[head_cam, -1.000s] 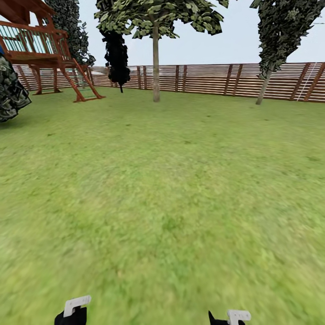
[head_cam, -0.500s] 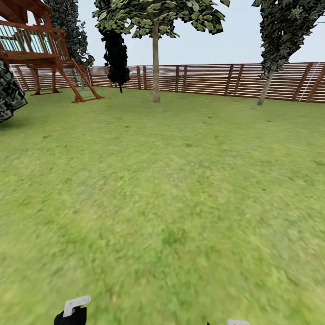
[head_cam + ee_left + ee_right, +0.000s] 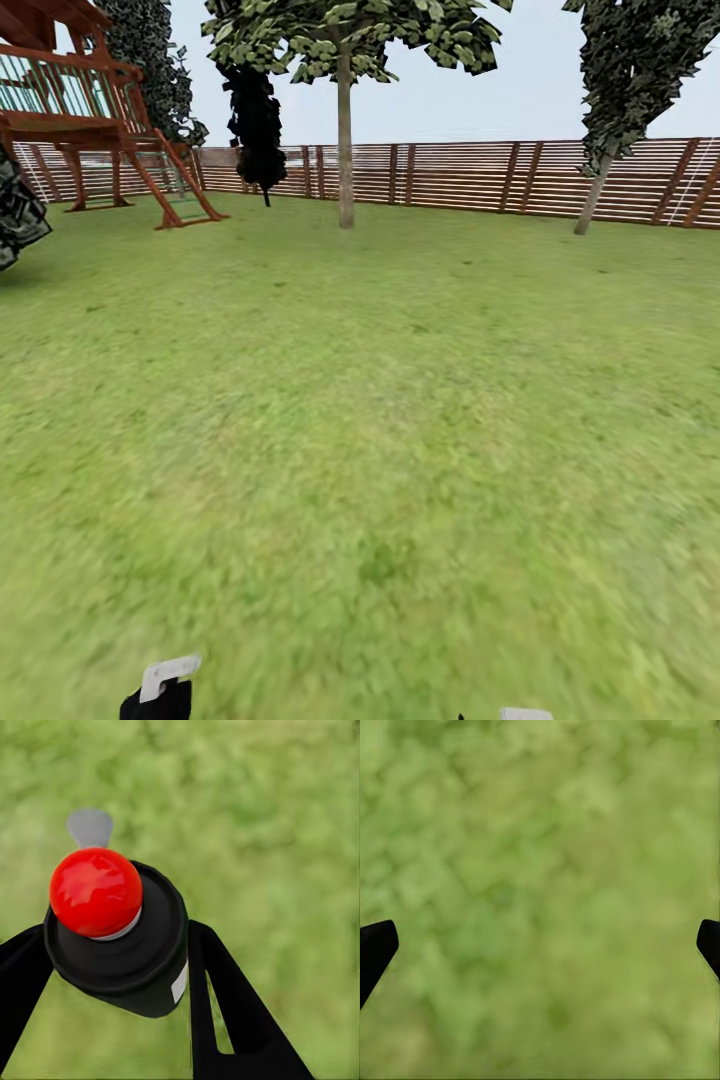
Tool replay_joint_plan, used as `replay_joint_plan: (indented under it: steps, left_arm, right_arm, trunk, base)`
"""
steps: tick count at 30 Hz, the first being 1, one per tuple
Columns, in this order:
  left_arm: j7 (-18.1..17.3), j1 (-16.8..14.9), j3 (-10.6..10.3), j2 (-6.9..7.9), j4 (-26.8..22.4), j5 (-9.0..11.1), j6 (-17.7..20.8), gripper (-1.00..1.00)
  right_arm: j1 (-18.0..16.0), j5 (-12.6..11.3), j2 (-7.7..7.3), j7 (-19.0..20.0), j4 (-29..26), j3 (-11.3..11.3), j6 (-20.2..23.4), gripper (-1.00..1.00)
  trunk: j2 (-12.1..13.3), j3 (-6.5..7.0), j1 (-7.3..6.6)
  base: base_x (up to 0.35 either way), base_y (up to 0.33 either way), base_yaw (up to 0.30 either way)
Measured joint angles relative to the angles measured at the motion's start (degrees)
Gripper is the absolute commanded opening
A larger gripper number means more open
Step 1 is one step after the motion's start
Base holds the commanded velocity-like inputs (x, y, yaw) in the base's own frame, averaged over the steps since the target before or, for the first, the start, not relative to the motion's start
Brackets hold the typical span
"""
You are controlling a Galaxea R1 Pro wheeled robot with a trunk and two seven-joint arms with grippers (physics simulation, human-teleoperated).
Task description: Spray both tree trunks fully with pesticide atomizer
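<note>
The pesticide atomizer [image 3: 112, 945], a dark bottle with a red top [image 3: 96, 891], sits between the two black fingers of my left gripper [image 3: 114, 949], which is shut on it above the grass. The same gripper [image 3: 165, 686] pokes in at the bottom edge of the head view. My right gripper [image 3: 542, 943] stands open over grass with nothing between its fingers. Across the lawn [image 3: 380, 400] stand both trees: one with a straight grey-tan tree trunk [image 3: 345, 150] ahead, and one with a leaning trunk [image 3: 590, 200] at the far right. No stone floor is in view.
A brown slatted fence [image 3: 480, 175] closes the far side of the garden. A wooden playset [image 3: 90, 110] stands at the back left beside a dark conifer [image 3: 255, 120]. Dark foliage [image 3: 15, 215] juts in at the left edge.
The whole head view has shifted: the trees sit slightly closer and the left foliage has slid toward the edge. The right gripper has sunk lower at the bottom edge.
</note>
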Motion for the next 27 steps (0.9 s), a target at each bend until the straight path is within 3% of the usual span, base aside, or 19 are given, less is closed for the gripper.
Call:
replay_joint_plan:
  steps: [27]
  left_arm:
    - [0.0,0.0,0.0,-0.06,0.0,0.0,0.0,-1.0]
  right_arm:
    - [0.02,0.0,-0.01,0.0,0.0,-0.01,0.0,1.0]
  trunk:
    - [0.0,0.0,0.0]
  base:
    - [0.339,0.0,0.0]
